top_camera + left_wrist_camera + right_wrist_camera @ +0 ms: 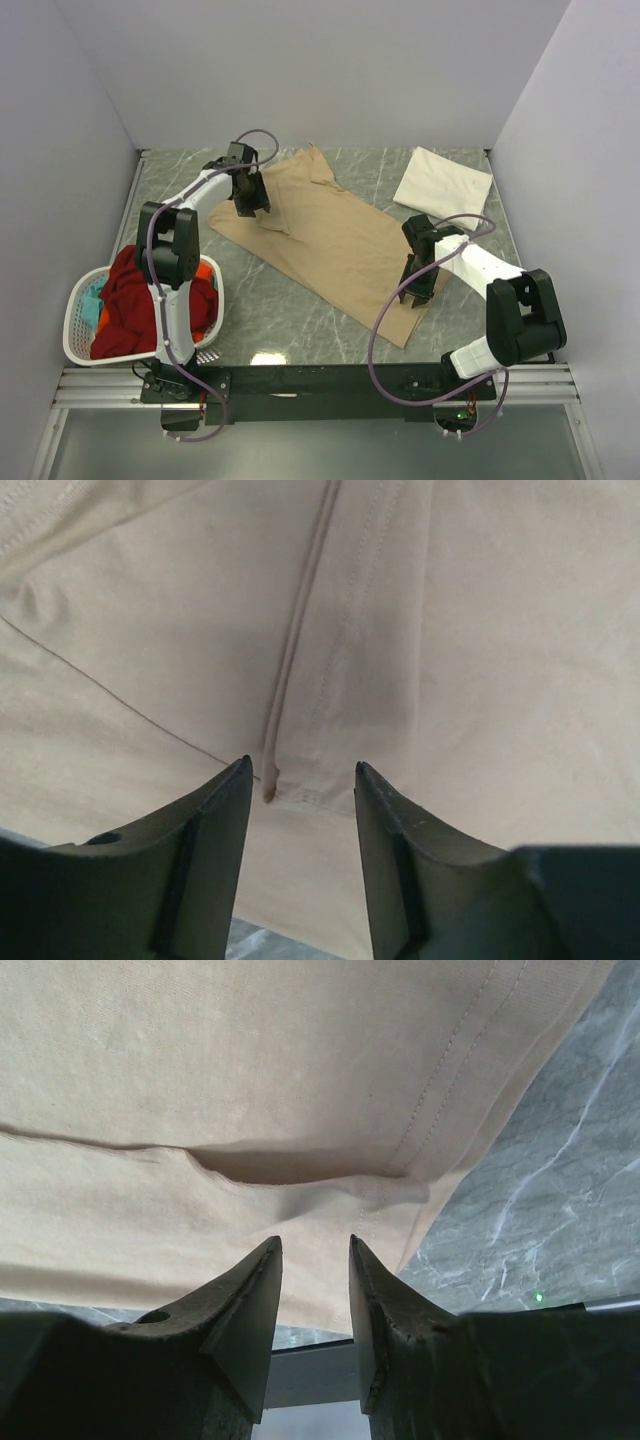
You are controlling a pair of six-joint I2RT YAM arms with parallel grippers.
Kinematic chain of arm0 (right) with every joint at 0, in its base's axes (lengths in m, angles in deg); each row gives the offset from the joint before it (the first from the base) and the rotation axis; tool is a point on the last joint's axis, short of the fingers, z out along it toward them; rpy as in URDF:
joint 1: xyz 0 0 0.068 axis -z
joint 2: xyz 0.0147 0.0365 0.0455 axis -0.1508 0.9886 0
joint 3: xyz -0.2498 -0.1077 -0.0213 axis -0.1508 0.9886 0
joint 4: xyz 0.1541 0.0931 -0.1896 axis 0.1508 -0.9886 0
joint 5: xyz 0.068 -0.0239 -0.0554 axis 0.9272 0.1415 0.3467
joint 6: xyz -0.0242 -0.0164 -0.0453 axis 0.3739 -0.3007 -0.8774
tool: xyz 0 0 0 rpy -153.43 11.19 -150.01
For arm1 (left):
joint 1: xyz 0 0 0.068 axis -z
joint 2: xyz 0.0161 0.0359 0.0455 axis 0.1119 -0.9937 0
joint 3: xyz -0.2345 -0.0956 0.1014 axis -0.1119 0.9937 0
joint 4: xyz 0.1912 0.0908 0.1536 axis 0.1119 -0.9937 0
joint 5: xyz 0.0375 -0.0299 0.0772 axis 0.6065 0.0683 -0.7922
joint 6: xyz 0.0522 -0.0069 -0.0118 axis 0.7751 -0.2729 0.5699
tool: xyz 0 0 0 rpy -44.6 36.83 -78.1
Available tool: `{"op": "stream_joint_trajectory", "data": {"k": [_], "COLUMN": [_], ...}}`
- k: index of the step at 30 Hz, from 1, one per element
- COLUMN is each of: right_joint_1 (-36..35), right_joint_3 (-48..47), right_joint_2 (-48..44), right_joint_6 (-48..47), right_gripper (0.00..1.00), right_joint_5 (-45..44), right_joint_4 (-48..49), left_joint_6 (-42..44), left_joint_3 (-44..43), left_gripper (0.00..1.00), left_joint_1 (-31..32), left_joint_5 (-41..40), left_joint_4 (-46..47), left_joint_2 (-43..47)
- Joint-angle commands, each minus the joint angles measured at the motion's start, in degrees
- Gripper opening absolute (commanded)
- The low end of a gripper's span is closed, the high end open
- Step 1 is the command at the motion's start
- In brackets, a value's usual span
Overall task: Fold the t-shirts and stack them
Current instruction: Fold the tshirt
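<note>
A tan t-shirt lies spread flat, slanting across the marble table. My left gripper hangs over its far-left part, by the sleeve. In the left wrist view the left gripper is open, a sleeve hem and seam of the tan cloth lying between and ahead of the fingertips. My right gripper sits at the shirt's near-right hem. In the right wrist view the right gripper stands open with a narrow gap, just short of a raised wrinkle in the tan cloth. A cream-white folded t-shirt rests at the back right.
A white laundry basket stands at the near left, holding a red shirt, an orange one and a teal one. Grey walls close in the table on three sides. A black rail runs along the near edge.
</note>
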Motion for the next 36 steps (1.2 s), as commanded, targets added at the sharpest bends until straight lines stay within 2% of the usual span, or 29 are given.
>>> {"op": "stream_joint_trajectory", "data": {"k": [1,7,17,29,36], "right_joint_1": [0.6,0.8,0.8,0.8,0.8], "right_joint_3": [-0.6,0.0,0.6,1.9,2.4], "right_joint_2": [0.4,0.3,0.0,-0.9,-1.4], "right_joint_6": [-0.8,-0.8,-0.5,-0.3,-0.5], "right_gripper": [0.40,0.40,0.40,0.40,0.40], "right_joint_5": [-0.9,0.5,0.9,1.3,1.4], "right_joint_4": [0.8,1.0,1.1,1.4,1.3], "left_joint_6": [-0.6,-0.2,-0.8,-0.9,-0.6], "left_joint_3": [0.5,-0.3,4.4,3.6,1.7], "left_gripper": [0.50,0.46,0.44,0.30,0.11], "left_joint_1": [1.1,1.5,2.4,3.7,4.6], "left_joint_5": [-1.2,-3.5,-4.4,-4.1,-4.3], "left_joint_4": [-0.3,-2.2,-0.9,-0.1,-0.5], "left_joint_2": [0.6,0.1,0.8,0.8,0.8]}}
